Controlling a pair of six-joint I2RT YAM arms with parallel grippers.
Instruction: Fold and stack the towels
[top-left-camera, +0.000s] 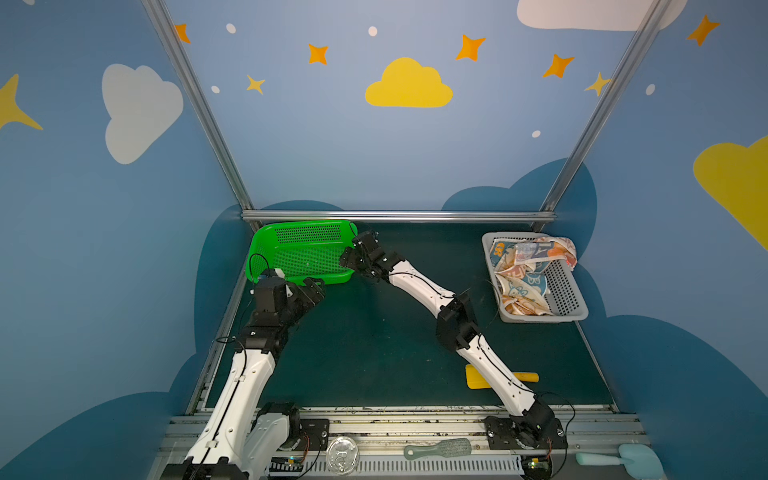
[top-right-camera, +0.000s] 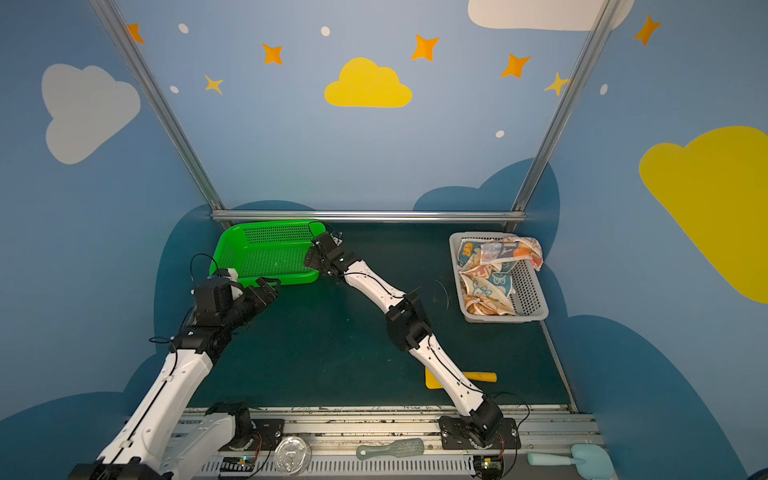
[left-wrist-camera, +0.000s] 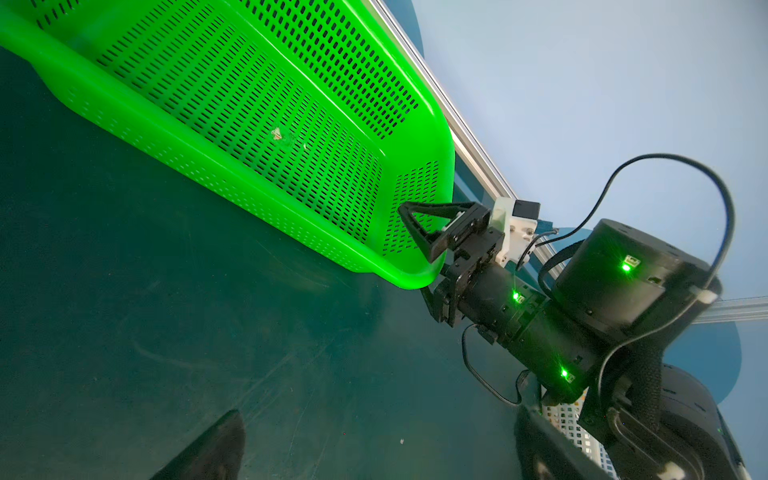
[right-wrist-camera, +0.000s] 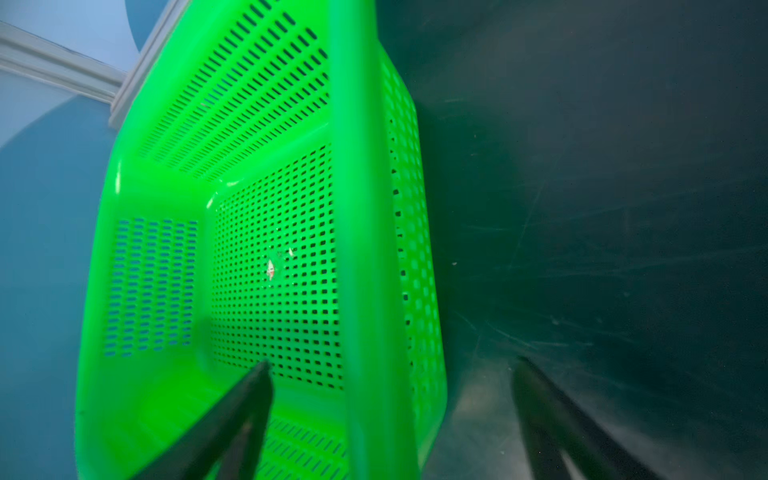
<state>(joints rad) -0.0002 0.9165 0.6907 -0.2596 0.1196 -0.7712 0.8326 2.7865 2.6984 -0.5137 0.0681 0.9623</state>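
Both top views show crumpled towels (top-left-camera: 524, 272) heaped in grey basket (top-left-camera: 567, 293).

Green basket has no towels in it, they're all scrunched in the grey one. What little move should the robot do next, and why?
Probably draw the right end effector back off the green basket and swing it toward the grey basket. Its jaws stand open on either side of the green rim, gripping nothing, while the towels lie crumpled and unfolded over there.

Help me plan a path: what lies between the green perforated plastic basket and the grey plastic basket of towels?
Only the right claw and arm at the green basket; otherwise bare mat, in both top views.
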